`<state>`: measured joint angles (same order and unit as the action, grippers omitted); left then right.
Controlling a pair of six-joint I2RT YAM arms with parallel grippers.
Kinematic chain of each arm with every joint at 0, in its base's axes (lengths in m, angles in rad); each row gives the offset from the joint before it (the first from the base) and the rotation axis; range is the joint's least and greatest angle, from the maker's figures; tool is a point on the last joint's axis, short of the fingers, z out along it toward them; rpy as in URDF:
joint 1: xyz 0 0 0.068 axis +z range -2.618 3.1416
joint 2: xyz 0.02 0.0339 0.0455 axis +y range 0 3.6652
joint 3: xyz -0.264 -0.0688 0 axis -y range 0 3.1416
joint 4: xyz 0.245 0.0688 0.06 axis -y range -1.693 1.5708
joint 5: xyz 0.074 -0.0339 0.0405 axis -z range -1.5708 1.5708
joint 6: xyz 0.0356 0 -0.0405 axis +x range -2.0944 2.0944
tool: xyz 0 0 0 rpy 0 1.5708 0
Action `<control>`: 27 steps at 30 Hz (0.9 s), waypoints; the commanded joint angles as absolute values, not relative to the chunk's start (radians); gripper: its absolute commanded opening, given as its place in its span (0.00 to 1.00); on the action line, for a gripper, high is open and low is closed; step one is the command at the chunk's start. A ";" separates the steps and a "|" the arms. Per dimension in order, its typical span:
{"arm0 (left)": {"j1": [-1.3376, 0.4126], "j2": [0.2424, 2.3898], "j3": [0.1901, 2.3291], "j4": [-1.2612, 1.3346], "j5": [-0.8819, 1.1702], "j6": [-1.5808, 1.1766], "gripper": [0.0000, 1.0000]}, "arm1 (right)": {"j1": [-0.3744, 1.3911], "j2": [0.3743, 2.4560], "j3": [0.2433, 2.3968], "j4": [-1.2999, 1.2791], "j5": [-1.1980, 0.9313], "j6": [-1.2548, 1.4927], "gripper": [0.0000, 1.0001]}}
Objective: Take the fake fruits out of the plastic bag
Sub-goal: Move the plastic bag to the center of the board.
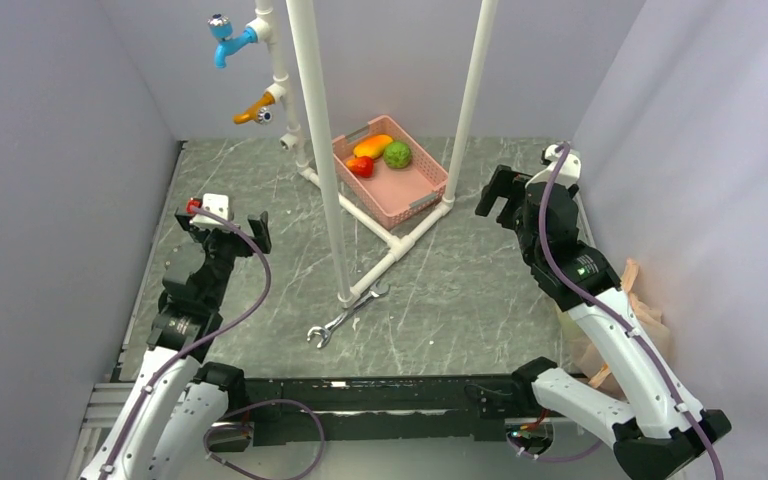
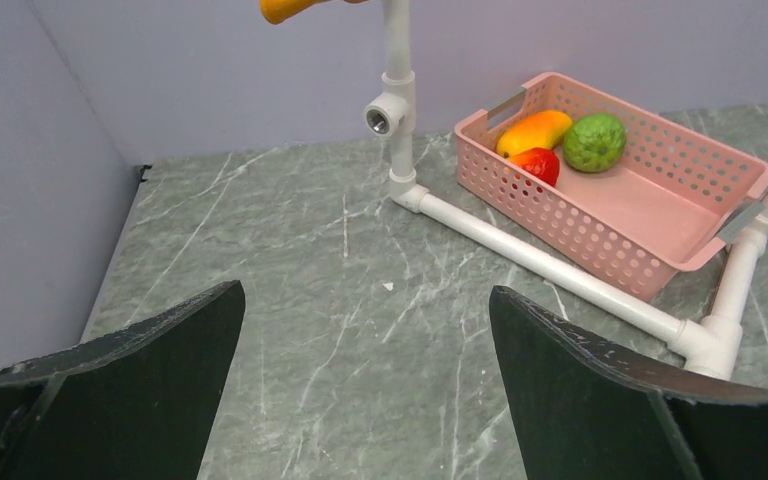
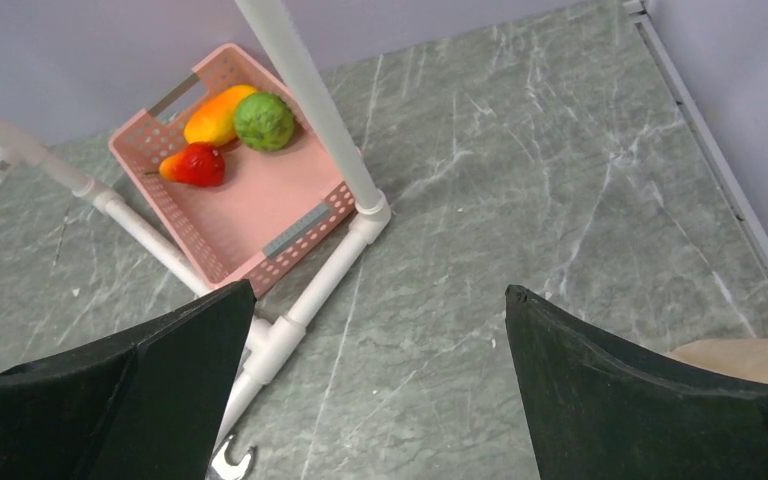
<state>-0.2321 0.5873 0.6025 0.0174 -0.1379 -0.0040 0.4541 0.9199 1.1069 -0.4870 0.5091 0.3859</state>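
- Grey stone-look table [image 1: 460,290] with pale purple walls [image 1: 50,150] all round.
- At the left, left gripper [image 2: 365,290]: hangs above bare table, fingers wide open, holds nothing; looks parked, well apart from the bag.
- In the middle, white pipe frame [image 1: 323,150]: stands upright, with a wrench [image 1: 345,312] lying by its foot.
- Behind the frame, pink basket [image 1: 407,188]: holds an orange fruit [image 1: 373,145], a red fruit [image 1: 361,166] and a green fruit [image 1: 397,154]; maybe the spot for fruits once taken out.
- To the right, right gripper [image 3: 380,288]: held up high, fingers wide open too, grips nothing.
- At the far right edge, plastic bag [image 1: 650,310]: sits crumpled behind the right arm [image 1: 610,330], partly hidden by it; nearest to that arm, so likely its job.
- Fake fruits: three seen in the basket; any others probably inside the bag.
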 commanded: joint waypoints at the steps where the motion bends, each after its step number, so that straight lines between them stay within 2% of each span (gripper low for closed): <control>1: -0.242 0.599 0.643 0.028 -0.160 0.036 0.99 | 0.454 0.913 1.119 -0.456 0.454 0.403 1.00; 7: -0.244 0.640 0.663 0.005 -0.153 0.028 0.99 | 0.455 0.954 1.071 -0.440 0.324 0.437 1.00; 15: -0.253 0.670 0.672 0.002 -0.139 0.027 0.99 | 0.453 0.984 0.924 -0.270 0.139 0.464 1.00; 23: -0.258 0.695 0.687 -0.030 -0.127 0.033 1.00 | 0.453 1.117 0.878 -0.139 -0.039 0.461 1.00; 25: -0.259 0.700 0.689 -0.033 -0.123 0.034 0.99 | 0.452 1.131 0.865 -0.118 -0.051 0.494 1.00; 27: -0.259 0.704 0.690 -0.031 -0.117 0.035 0.99 | 0.442 1.126 0.849 -0.137 0.034 0.582 1.00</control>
